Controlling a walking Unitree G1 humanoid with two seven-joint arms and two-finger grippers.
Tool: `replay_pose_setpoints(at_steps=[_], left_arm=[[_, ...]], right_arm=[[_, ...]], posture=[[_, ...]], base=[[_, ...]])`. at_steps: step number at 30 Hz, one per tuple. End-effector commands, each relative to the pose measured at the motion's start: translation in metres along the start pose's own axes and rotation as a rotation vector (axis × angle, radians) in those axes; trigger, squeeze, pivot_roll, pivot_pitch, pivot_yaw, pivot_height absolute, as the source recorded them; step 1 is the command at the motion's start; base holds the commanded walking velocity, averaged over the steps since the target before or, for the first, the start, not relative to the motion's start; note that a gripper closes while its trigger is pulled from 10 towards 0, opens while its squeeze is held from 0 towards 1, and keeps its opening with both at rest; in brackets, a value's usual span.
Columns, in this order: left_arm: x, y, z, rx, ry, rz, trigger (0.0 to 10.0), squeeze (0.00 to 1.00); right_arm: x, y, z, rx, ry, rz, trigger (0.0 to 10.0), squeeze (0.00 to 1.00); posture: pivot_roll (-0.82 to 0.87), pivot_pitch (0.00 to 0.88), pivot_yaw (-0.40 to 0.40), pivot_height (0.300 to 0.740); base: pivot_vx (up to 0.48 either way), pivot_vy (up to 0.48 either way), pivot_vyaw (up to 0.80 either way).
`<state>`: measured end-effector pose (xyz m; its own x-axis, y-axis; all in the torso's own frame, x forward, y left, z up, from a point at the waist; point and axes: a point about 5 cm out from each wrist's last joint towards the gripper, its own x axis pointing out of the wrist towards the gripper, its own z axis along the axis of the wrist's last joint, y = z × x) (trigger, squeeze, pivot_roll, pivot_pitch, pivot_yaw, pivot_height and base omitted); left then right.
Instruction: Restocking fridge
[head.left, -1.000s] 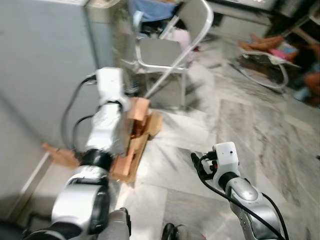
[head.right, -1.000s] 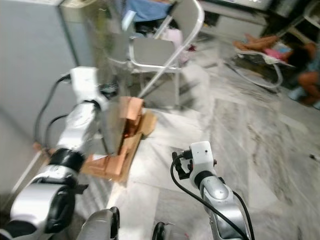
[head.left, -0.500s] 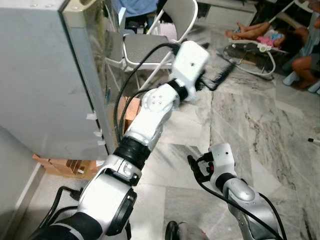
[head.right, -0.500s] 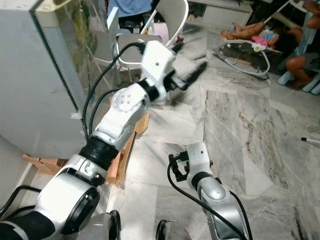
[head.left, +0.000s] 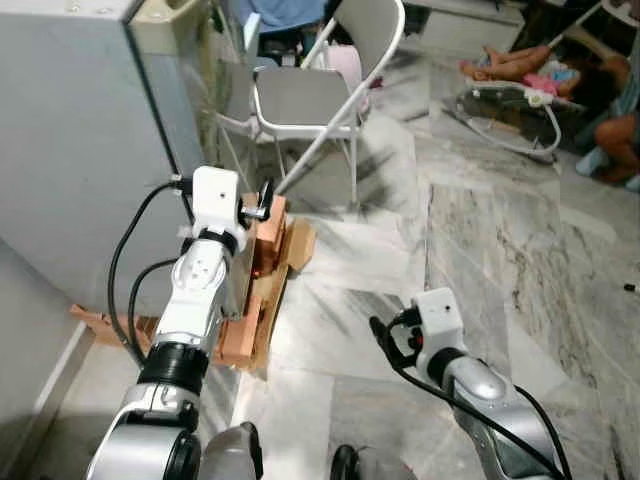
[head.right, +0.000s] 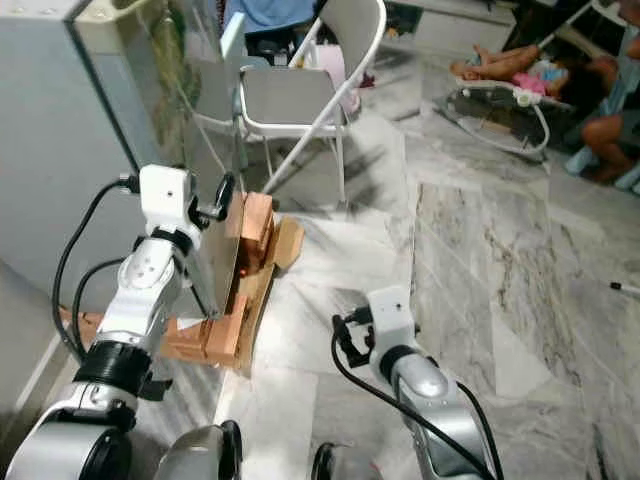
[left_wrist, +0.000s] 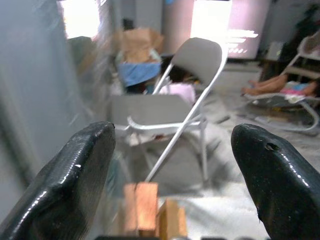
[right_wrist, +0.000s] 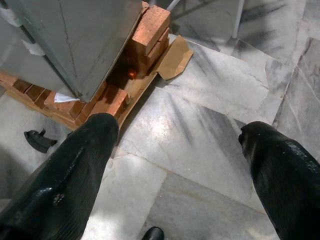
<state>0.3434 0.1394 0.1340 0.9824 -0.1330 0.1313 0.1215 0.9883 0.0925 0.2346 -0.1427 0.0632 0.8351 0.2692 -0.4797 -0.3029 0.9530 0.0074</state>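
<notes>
Grey fridge (head.left: 80, 150) runs out of frame, its base on bricks (right_wrist: 150, 35) half hidden; left gripper (left_wrist: 172, 165) and right gripper (right_wrist: 185, 165) gape wide.

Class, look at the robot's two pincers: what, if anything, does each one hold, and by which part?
Nothing is held. The left pincer is open beside the fridge; the right pincer is open over the marble floor.

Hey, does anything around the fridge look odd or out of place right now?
Yes. The fridge stands on stacked bricks rather than on the floor, with a scrap of cardboard poking out from under them. A small black broken-looking piece lies loose on the marble floor beside the bricks.
</notes>
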Motion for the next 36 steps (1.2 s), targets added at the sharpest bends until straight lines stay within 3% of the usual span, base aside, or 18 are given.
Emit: replay_pose_setpoints(at_steps=[1,5,6,9,23,32,36], left_arm=[[-0.004,0.008,-0.002,0.046,0.015,0.046,10.0,0.00],[-0.008,0.027,-0.009,0.075,0.054,0.137,10.0,0.00],[-0.009,0.039,-0.010,0.095,0.067,0.187,10.0,0.00],[-0.008,0.048,-0.010,0.079,0.076,0.222,10.0,0.00],[0.017,0.031,0.011,0.024,0.007,0.111,10.0,0.00],[0.025,0.026,0.009,0.038,0.033,0.104,10.0,0.00],[0.037,0.024,0.016,0.034,0.046,0.107,10.0,0.00]], right_arm=[[-0.002,-0.004,-0.006,-0.005,0.035,-0.007,10.0,0.00],[-0.002,-0.004,-0.006,-0.005,0.038,-0.008,10.0,0.00],[-0.003,-0.004,-0.006,-0.005,0.038,-0.008,10.0,0.00],[-0.003,-0.005,-0.006,-0.004,0.039,-0.009,10.0,0.00],[-0.001,-0.007,-0.004,-0.027,0.036,-0.010,10.0,0.00],[-0.001,-0.008,-0.003,-0.034,0.034,-0.011,10.0,0.00],[-0.019,-0.022,-0.005,-0.049,0.004,-0.067,10.0,0.00]], posture=[[0.06,0.094,-0.107,0.740],[0.06,0.095,-0.106,0.740],[0.05,0.095,-0.105,0.740],[0.06,0.094,-0.105,0.740],[0.04,0.094,-0.115,0.740],[0.04,0.093,-0.118,0.740],[0.04,0.091,-0.122,0.740]], base=[[0.000,0.000,0.00],[0.000,0.000,0.00],[0.000,0.000,0.00],[0.000,0.000,0.00],[0.000,0.000,0.00],[0.000,0.000,0.00],[0.000,0.000,0.00]])
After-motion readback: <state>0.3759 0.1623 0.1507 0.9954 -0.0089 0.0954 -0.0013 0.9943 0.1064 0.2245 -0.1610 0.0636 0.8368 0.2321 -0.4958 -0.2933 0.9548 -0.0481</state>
